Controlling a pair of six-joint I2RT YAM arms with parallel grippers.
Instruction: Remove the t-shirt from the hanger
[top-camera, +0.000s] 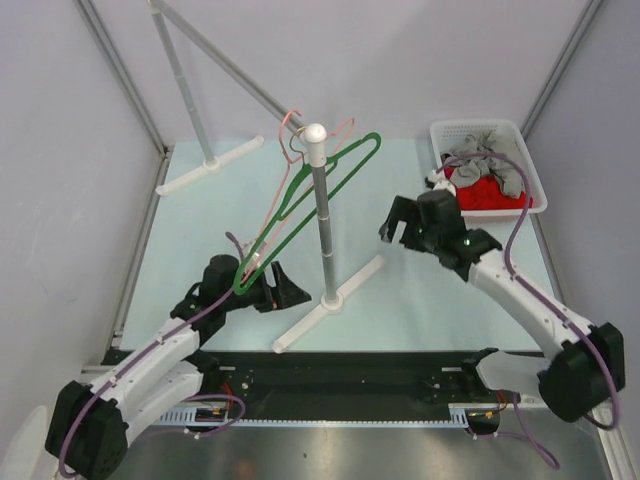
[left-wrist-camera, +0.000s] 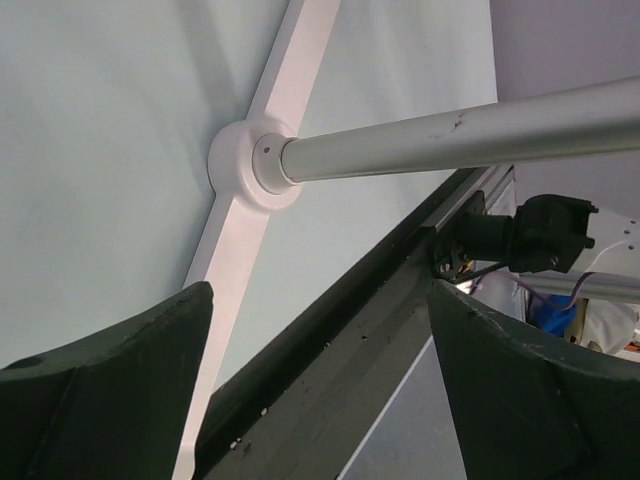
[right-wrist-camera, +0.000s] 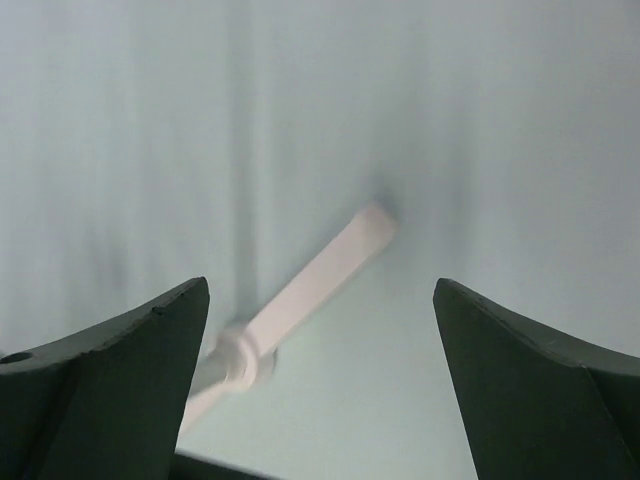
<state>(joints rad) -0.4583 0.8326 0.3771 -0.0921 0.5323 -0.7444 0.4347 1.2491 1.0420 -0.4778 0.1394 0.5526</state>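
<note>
**Hangers Bare, Both Grippers Open**

Nearest, down low on the left: left gripper (left-wrist-camera: 320, 290), fingers spread wide, holding nothing. Sits right by the bottom corner of the green wire hanger (top-camera: 240, 282). Touching it or not, cannot tell. Probably waits there to keep that hanger from swinging.

Next, in the middle: grey metal pole with a round white cap (top-camera: 322, 210), standing on a long white foot (top-camera: 330, 305) so as not to tip. Holds up the green hanger and a thin pink wire hanger (top-camera: 290, 118) by their hooks. Nothing draped on either one.

Over on the right: right gripper (right-wrist-camera: 320, 285), lifted above the pale green table top (top-camera: 200, 200), fingers wide apart and empty. Faces the white foot of the pole.

Farther back on the right: white plastic basket (top-camera: 520, 135), there to catch clothes. Holds a grey crumpled cloth (top-camera: 490, 160) on top of a red cloth (top-camera: 480, 195). Most likely the home of the t-shirt now, though no telling which piece. Looks like an unfinished job.
</note>
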